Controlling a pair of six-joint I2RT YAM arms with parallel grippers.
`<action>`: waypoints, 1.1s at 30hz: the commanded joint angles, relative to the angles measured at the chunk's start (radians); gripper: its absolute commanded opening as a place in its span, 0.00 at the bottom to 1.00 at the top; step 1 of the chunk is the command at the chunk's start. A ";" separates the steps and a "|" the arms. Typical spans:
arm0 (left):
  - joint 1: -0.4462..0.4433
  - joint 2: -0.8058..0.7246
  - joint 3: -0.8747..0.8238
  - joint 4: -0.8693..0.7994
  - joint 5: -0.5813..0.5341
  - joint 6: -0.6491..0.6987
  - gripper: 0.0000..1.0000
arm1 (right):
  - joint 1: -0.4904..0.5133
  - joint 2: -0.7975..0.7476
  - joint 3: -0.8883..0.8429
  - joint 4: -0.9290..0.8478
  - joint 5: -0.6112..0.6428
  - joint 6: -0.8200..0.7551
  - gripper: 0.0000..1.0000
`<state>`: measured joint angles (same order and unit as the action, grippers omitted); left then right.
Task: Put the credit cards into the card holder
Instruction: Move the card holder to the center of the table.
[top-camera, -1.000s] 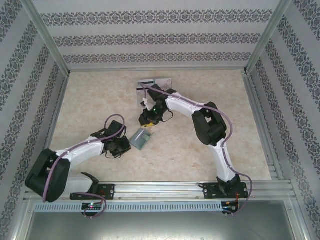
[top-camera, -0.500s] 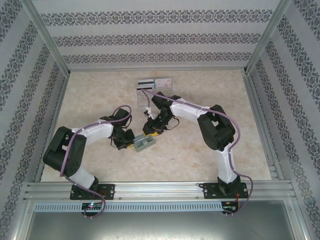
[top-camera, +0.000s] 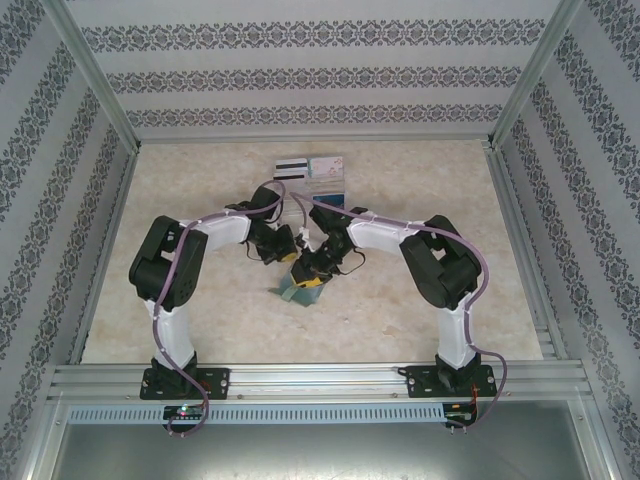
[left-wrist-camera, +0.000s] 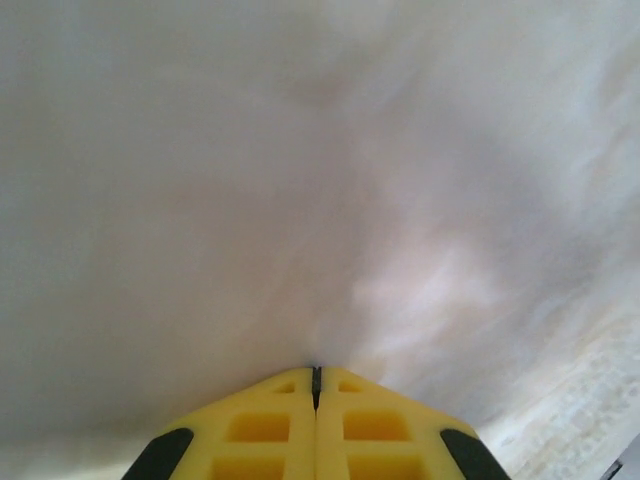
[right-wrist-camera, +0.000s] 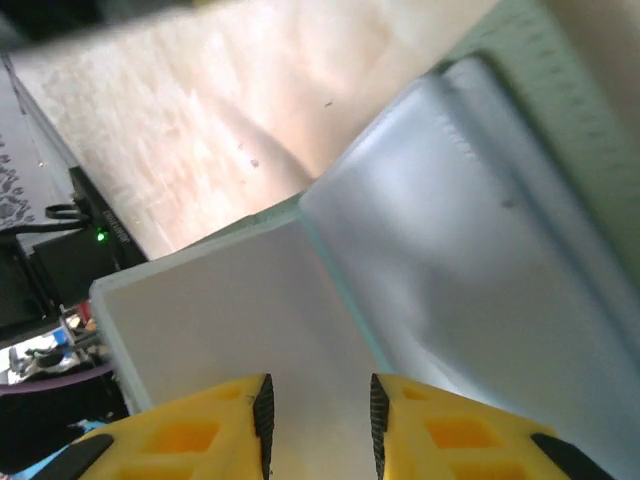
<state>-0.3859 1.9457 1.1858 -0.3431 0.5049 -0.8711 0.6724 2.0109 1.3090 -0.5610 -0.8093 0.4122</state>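
Left pincer (left-wrist-camera: 316, 375) is shut tight. Its two yellow fingers (left-wrist-camera: 260, 430) press together with just a thin dark line between them, and nothing is in them. All that its own camera sees past the tips is a pale blur, too fuzzy to name. From above, the left pincer (top-camera: 285, 247) sits near the middle of the beige marbled table (top-camera: 180, 200), just beside the right pincer (top-camera: 312, 272).

The right pincer (right-wrist-camera: 318, 400) has its yellow fingers (right-wrist-camera: 225, 415) apart, with a gap between them. The bottom of the picture cuts them off, so I cannot tell if they pinch anything.

Right in front of that gap lies the small sage-green folding card holder (right-wrist-camera: 470, 230). It is open, and its pale blue-grey pocket side shows. Next to the pocket is a flat white piece with a thin green edge (right-wrist-camera: 220, 320) that runs down behind the fingers. I cannot tell if it is a card or the other half of the holder.

From above, the card holder (top-camera: 295, 293) pokes out just under the right pincer, nearer the arm bases. Most of it is hidden by the pincer.

At the far side of the table lie two thin plastic cards side by side: a white card with black stripes (top-camera: 292, 168) and a pale card with pinkish marks (top-camera: 327, 165). Something pale just below them is half covered by the arms and too small to make out.
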 joint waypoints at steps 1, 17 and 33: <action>0.001 0.077 0.067 0.239 -0.019 -0.004 0.06 | 0.022 -0.033 -0.029 0.057 0.031 0.034 0.34; 0.132 -0.197 -0.053 0.191 -0.007 0.059 0.06 | 0.113 -0.074 -0.097 0.037 0.357 0.030 0.34; 0.162 -0.702 -0.343 -0.019 0.096 0.081 0.09 | 0.122 -0.079 -0.116 0.016 0.829 0.184 0.32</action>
<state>-0.2207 1.2778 0.8608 -0.2974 0.5777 -0.8104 0.8444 1.9240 1.2388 -0.5148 -0.1875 0.5297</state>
